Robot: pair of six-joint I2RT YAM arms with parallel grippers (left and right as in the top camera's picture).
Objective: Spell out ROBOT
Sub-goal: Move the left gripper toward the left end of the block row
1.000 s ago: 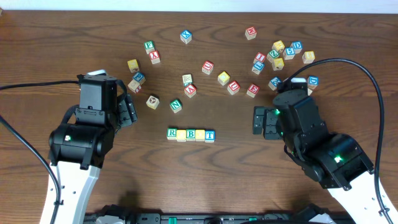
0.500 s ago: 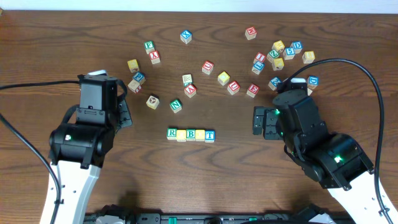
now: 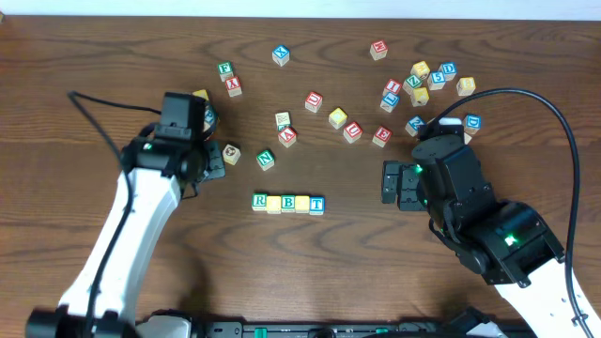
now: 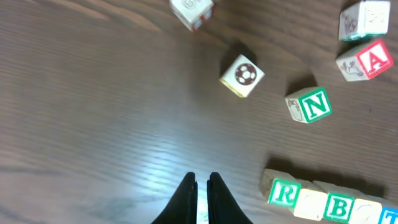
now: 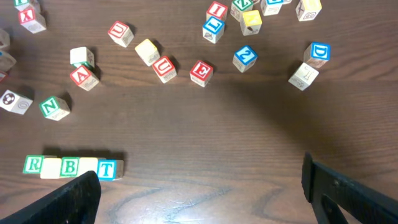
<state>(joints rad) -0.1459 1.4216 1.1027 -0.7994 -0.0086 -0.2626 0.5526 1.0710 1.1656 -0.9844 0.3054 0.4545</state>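
Five cubes stand in a row at mid-table: green R [image 3: 260,201], a yellow-topped cube [image 3: 274,203], green B [image 3: 288,203], a second yellow-topped cube [image 3: 302,203] and blue T [image 3: 316,204]. The left wrist view has the R [image 4: 284,193] and B [image 4: 342,208] at bottom right. My left gripper [image 4: 202,185] is shut on nothing over bare wood, left of the row; from overhead the left gripper [image 3: 212,172] sits near the soccer-ball cube. To the right of the row my right gripper [image 3: 387,183] stands open and empty, and the right wrist view looks past the right gripper [image 5: 202,199] to the T [image 5: 106,168].
Loose cubes lie behind the row: a soccer-ball cube [image 3: 230,153], a green N [image 3: 266,160], a red A [image 3: 287,137], red U [image 3: 352,131] and E [image 3: 381,136]. A denser cluster [image 3: 423,80] sits at back right. More cubes lie near the left wrist [image 3: 225,70].
My left arm has reached forward and inward toward the soccer-ball cube, and its jaws have gone from open to shut. The right arm and the row have not moved.
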